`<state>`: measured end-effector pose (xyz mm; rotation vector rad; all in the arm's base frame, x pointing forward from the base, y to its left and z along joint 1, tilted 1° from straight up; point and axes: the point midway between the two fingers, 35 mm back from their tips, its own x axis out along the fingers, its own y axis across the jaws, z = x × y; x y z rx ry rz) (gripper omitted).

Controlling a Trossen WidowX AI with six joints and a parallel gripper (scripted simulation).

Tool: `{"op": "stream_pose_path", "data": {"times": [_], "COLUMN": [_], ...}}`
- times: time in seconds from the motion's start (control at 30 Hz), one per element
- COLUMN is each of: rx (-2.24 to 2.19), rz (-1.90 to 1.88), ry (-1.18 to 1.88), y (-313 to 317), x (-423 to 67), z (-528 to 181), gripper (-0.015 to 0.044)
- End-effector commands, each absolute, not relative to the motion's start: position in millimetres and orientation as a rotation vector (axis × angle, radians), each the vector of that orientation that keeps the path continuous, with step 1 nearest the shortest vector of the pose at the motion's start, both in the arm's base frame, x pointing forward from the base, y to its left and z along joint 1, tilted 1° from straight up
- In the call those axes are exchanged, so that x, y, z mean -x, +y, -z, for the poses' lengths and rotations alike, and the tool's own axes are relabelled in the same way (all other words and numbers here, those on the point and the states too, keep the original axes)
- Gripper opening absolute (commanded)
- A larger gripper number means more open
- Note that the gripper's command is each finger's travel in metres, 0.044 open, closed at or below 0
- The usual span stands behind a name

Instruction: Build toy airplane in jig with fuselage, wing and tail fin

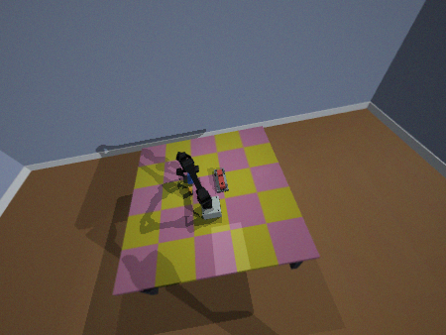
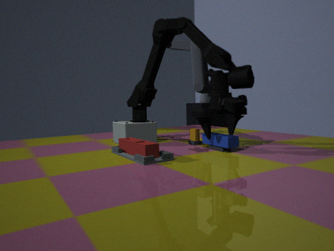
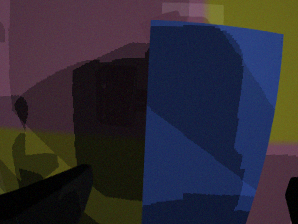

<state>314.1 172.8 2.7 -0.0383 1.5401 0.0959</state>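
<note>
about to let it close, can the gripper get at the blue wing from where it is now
Probably yes. The open gripper hangs right above the blue wing, a fingertip coming down on either side. Nothing sits between them; the orange tail fin stands just beside, apart from the wing.
</note>
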Motion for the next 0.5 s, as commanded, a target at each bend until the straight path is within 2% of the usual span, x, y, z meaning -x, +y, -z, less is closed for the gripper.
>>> {"op": "stream_pose_path", "data": {"times": [0.0,0.23,0.47], "rx": [0.04,0.04,0.04], "rz": [-0.089,-0.089,-0.089], "ry": [1.541,1.542,1.542], "y": [171.7,171.8,171.8], "x": [-313.2,-313.0,-313.0], "z": [3.8,12.5,12.5], "gripper": [0.044,0.044,0.0256]}}
